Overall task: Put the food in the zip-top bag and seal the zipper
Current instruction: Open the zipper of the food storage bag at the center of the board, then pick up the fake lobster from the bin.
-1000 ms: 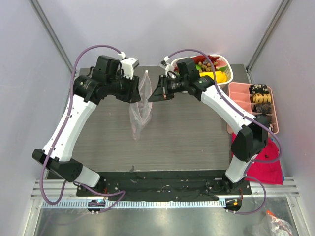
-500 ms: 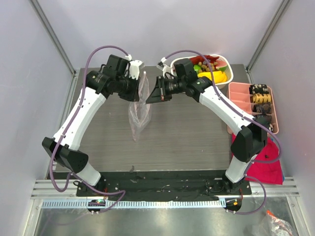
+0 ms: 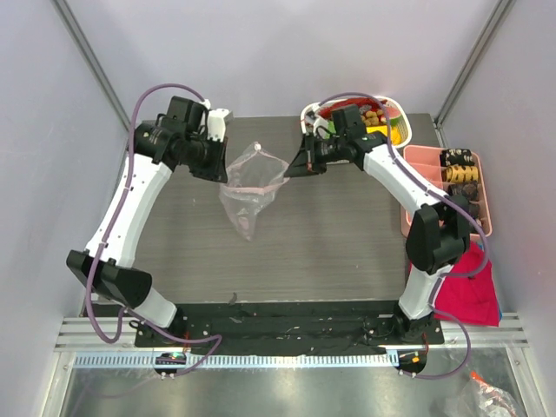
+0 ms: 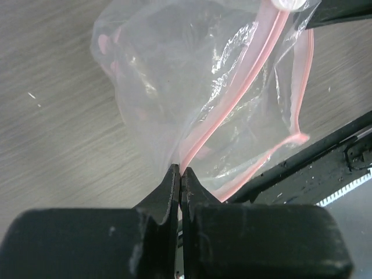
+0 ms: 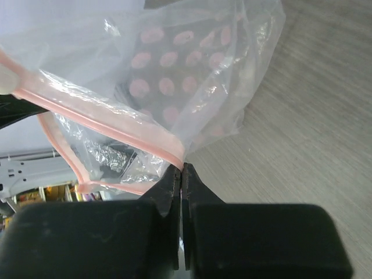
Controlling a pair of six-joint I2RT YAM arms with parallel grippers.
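The clear zip-top bag (image 3: 250, 193) hangs above the table between both arms, mouth upward and spread. My left gripper (image 3: 224, 176) is shut on the bag's left mouth edge. My right gripper (image 3: 289, 173) is shut on the right edge. The pink zipper (image 4: 238, 93) runs away from my left gripper (image 4: 181, 170), and in the right wrist view the zipper (image 5: 104, 125) ends at my right gripper (image 5: 182, 167). Pale pink dots show through the bag (image 5: 192, 64). The food (image 3: 375, 117) lies in the white basket (image 3: 398, 109) at the back right, partly hidden by the right arm.
A pink compartment tray (image 3: 426, 174) with dark brown items stands at the right edge. A red cloth (image 3: 473, 291) lies near the right arm's base. The grey wood-grain table (image 3: 330, 243) stretches under the hanging bag.
The left gripper has closed on the bag's left mouth edge. Both grippers have drawn apart, and the bag's mouth has gone from a narrow folded hang to a wide spread.
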